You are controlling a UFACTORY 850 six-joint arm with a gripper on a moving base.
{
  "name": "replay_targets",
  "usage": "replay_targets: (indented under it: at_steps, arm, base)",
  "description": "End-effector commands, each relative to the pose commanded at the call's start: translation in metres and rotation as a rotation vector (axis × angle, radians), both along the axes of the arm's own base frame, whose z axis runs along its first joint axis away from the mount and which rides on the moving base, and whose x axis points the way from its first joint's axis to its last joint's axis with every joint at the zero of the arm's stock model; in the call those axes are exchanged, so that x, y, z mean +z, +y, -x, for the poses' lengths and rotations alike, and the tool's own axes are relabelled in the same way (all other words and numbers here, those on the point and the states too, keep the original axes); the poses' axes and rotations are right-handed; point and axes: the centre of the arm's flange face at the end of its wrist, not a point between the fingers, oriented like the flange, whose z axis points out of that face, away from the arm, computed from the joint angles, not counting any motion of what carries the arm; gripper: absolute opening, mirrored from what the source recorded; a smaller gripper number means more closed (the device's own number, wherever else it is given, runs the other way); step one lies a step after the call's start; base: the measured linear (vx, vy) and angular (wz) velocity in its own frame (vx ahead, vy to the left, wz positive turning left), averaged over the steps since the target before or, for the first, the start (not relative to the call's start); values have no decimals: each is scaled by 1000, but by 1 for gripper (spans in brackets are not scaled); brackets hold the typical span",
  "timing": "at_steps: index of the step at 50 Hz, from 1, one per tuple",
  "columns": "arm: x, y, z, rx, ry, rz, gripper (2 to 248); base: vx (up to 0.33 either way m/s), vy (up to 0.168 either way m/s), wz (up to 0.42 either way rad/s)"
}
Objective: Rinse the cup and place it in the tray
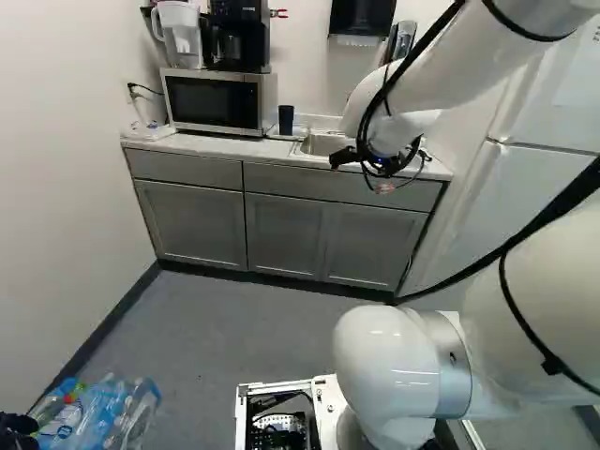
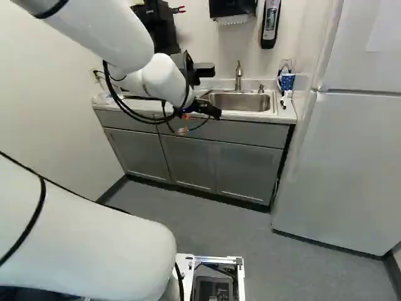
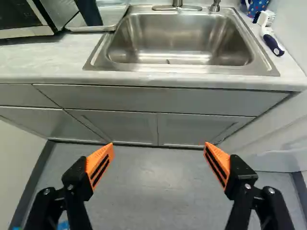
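The gripper (image 2: 210,111) is held open, its two orange pads (image 3: 100,163) set wide apart, with grey floor (image 3: 156,177) seen between them in the wrist view. Beyond the fingertips, the cabinet fronts (image 3: 120,125) are seen, and past them the counter edge and the steel sink (image 3: 180,38). The sink's bare metal bottom is shown around a faucet (image 2: 239,76) at its rear rim.

The dark tumbler (image 1: 286,120) is stood upright in the shallow tray (image 3: 91,29) beside the sink (its inside cannot be seen). The microwave (image 1: 220,101) is set close to the tray on its other side; on top of it are kept a pitcher (image 1: 180,36) and a coffee maker (image 1: 239,37). At the opposite side of the sink, a blue patterned cup (image 2: 287,81) is placed near the refrigerator (image 2: 341,169), with a scrub brush (image 3: 272,42) laid just beside it (its handle pointed toward the counter's front edge).

Open floor is left between the cabinets and the base. It is bounded by the wall on one side and the refrigerator on the other, with plastic bottles (image 1: 98,412) gathered at the lower left of the left base view.
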Motion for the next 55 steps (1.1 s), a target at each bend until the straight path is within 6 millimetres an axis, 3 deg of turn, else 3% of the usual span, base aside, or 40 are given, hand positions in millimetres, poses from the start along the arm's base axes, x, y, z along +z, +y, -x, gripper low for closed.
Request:
replay_targets:
  at_steps: [30,55]
  arm:
    - [-74,28,25,67,-138,23,247]
    - [-118,46,54,113,-232,32,247]
  base:
    - [0,0,0]
    - [0,0,0]
